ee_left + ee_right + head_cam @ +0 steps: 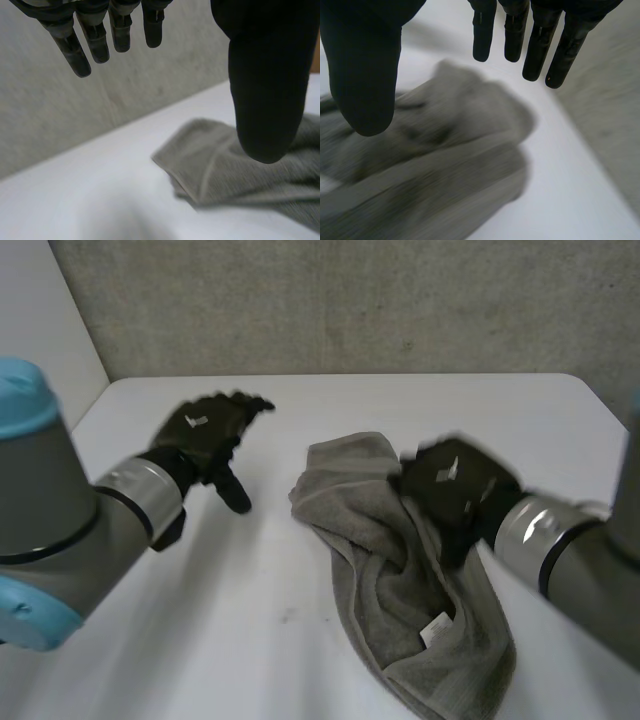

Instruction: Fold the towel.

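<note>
Towel (400, 590) crumpled, long axis far-left to near-right; left hand (205, 430) and right hand (455, 485) slack, empty.

Grey towel (400, 590), crumpled in a long heap, white tag up, on the table's right half

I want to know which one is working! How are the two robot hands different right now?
The left robot hand hangs over bare table, apart from the towel; the right robot hand is over the crumpled towel. The left robot hand's fingers point toward the far wall; the right robot hand's point across toward the left arm's side. Both are black, open and hold nothing.
</note>
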